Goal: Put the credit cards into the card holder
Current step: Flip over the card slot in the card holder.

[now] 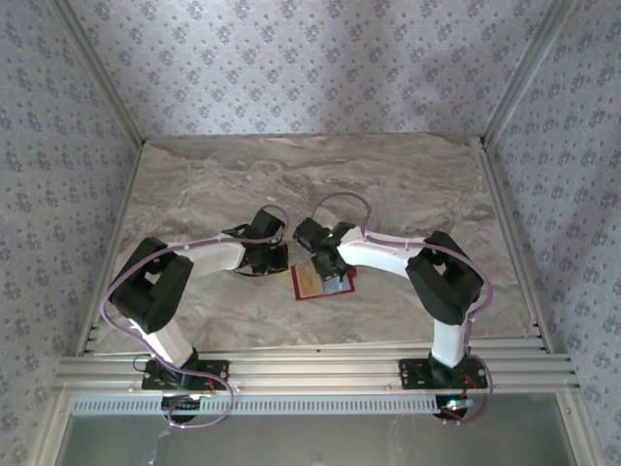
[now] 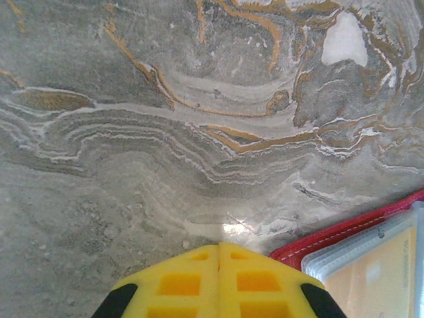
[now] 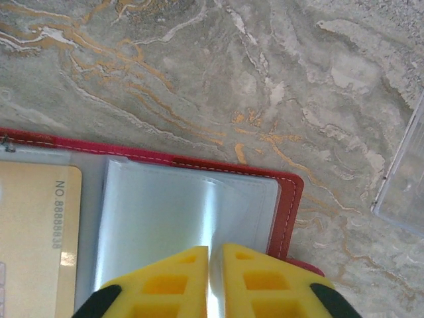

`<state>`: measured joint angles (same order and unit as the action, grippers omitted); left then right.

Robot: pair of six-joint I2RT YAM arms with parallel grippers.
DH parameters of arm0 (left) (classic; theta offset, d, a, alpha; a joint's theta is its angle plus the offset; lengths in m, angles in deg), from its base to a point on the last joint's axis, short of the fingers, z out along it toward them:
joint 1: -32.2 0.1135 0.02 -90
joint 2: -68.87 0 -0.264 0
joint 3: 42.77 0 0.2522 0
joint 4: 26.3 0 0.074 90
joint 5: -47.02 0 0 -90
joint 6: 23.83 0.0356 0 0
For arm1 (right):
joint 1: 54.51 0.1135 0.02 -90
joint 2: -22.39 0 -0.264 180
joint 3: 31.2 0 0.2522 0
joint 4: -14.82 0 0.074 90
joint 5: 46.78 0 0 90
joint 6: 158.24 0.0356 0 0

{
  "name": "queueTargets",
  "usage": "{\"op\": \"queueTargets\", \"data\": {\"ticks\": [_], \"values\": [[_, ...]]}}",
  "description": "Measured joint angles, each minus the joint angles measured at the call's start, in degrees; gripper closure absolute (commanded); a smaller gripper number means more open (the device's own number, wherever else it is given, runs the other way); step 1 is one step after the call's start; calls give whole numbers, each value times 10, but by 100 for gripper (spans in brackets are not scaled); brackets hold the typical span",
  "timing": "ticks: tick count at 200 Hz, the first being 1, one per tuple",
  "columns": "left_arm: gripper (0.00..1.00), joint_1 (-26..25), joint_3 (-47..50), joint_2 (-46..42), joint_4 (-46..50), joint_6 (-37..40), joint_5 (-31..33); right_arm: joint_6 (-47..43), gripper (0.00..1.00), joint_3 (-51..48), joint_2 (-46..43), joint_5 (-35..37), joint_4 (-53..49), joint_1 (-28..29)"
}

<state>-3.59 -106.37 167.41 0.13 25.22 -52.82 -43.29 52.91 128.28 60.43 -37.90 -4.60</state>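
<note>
While the tan-yellow credit card (image 3: 40, 218) sits sleeved in the open red folding card holder (image 3: 291, 199) on the marble surface (image 3: 199, 66), your left tool (image 2: 220, 248) and right tool (image 3: 215, 250) are closed. Insertion step; next, align the second card squarely.

A marble-patterned bench (image 1: 408, 175), grey-beige with amber veins, is closed in behind and at both sides by walls (image 1: 291, 58) papered in a pale floral print. Ribbed aluminium rails (image 1: 310, 369) run along the bench's near edge. A small glare (image 2: 233, 229) shines on the bench top.
</note>
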Motion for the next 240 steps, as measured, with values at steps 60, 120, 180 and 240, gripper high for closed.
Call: {"op": "queueTargets", "data": {"ticks": [60,120,180,240], "values": [[100,0,-5,3,4,3,-2,0,100,14,0,10,-7,11],[100,0,-10,8,9,4,-6,1,95,30,-16,-107,22,9],[100,0,-10,9,5,3,-12,42,77,-7,-16,-284,159,-25],[98,25,11,8,-33,-14,-68,103,59,-90,-16,-394,280,-43]]}}
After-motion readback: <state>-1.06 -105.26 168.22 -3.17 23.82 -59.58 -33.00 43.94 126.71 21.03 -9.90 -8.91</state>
